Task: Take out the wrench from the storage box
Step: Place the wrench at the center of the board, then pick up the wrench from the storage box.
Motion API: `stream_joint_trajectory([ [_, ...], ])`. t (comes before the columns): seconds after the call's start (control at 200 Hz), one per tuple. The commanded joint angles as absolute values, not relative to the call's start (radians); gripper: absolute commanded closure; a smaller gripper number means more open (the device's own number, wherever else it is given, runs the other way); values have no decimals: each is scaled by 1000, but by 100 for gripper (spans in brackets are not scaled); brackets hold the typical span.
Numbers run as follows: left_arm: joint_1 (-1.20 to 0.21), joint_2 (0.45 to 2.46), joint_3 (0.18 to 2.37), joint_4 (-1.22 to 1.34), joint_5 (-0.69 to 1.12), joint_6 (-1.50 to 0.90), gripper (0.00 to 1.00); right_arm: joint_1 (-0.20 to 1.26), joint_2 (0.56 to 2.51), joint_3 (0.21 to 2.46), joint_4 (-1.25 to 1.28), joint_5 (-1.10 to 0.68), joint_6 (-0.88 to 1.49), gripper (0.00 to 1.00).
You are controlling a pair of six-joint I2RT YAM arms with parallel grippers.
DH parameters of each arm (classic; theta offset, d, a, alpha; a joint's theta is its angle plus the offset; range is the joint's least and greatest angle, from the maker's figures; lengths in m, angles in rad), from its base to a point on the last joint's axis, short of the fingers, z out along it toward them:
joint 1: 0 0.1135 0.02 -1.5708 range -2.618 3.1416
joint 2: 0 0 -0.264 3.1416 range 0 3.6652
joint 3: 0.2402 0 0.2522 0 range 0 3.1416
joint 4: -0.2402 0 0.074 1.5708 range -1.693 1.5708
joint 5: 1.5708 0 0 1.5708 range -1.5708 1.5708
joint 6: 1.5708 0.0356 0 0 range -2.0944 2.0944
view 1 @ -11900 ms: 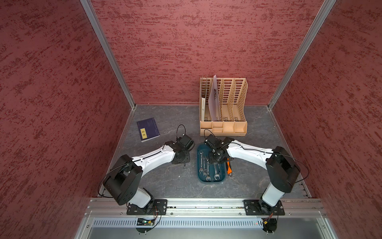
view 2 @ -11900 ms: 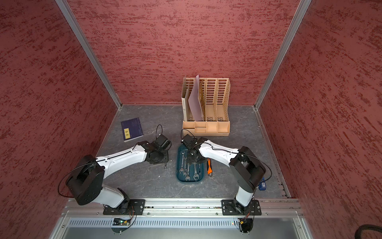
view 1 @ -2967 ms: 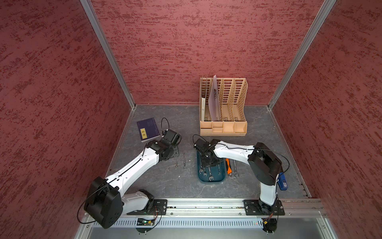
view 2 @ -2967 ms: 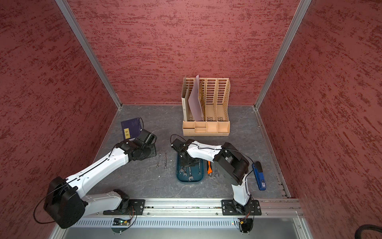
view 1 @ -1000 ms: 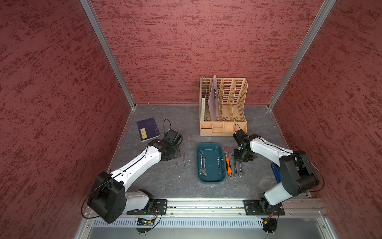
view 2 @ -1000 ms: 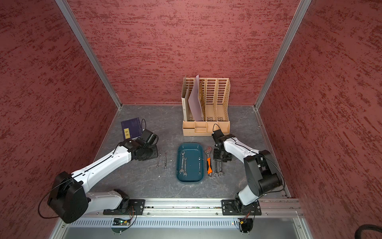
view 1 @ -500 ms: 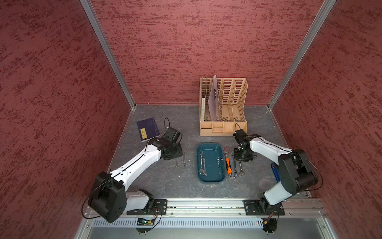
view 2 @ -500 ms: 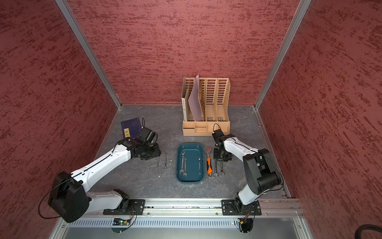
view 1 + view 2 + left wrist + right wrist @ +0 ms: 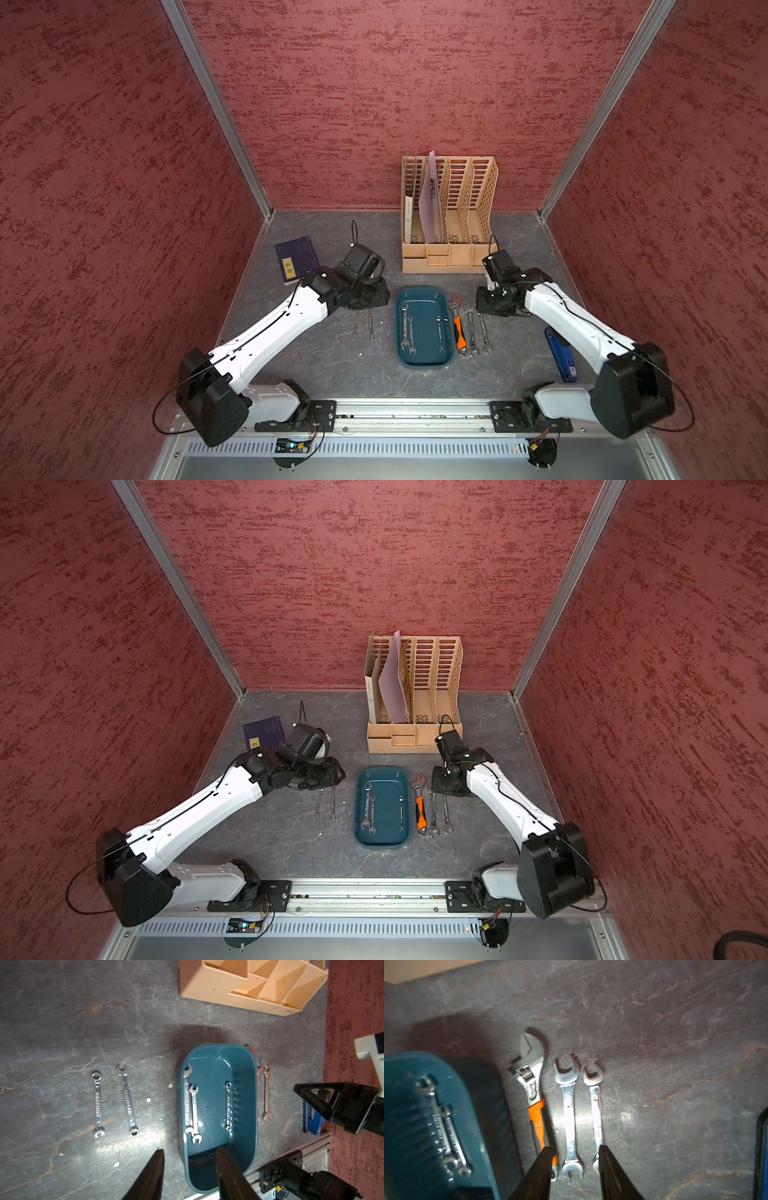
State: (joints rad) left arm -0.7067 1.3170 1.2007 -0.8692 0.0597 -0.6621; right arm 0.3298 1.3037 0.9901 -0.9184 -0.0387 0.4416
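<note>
The dark teal storage box (image 9: pixel 423 356) (image 9: pixel 383 771) lies mid-table with three small wrenches in it: two side by side (image 9: pixel 406 330) (image 9: pixel 192 1109) and a thin one (image 9: pixel 439 334) (image 9: pixel 228 1105). My left gripper (image 9: pixel 368 297) (image 9: pixel 190 1149) hovers open and empty by the box's far left corner. My right gripper (image 9: pixel 487 305) (image 9: pixel 575 1147) stands open and empty over the far ends of two open-end wrenches (image 9: pixel 569 1118) (image 9: pixel 598 1118) on the table right of the box. Beside them lies an orange-handled adjustable wrench (image 9: pixel 457 328) (image 9: pixel 533 1088).
Two small wrenches (image 9: pixel 356 322) (image 9: pixel 370 326) lie left of the box. A tan slotted file organizer (image 9: pixel 449 249) stands behind it. A purple notebook (image 9: pixel 297 259) lies at the back left, and a blue tool (image 9: pixel 561 359) under my right arm. Red walls close three sides.
My right gripper has opened above the wrenches lying right of the box. The left arm has risen well above the table.
</note>
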Motion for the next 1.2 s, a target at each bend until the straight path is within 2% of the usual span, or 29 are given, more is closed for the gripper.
stream_joint_trajectory([
  [0.0, -778, 1378, 1267, -896, -49, -680, 56, 323, 1241, 1018, -949, -126, 466, 57],
  [0.265, -930, 1539, 1420, -886, -152, -693, 56, 322, 1131, 995, -943, -157, 490, 56],
  [0.491, -999, 1695, 1519, -898, -190, -695, 55, 323, 1076, 944, -911, -188, 505, 55],
  [0.982, -992, 1977, 1603, -940, -143, -726, 55, 324, 1078, 884, -906, -177, 498, 52],
  [1.197, -963, 2031, 1601, -983, -132, -760, 55, 323, 1090, 880, -915, -175, 498, 51],
])
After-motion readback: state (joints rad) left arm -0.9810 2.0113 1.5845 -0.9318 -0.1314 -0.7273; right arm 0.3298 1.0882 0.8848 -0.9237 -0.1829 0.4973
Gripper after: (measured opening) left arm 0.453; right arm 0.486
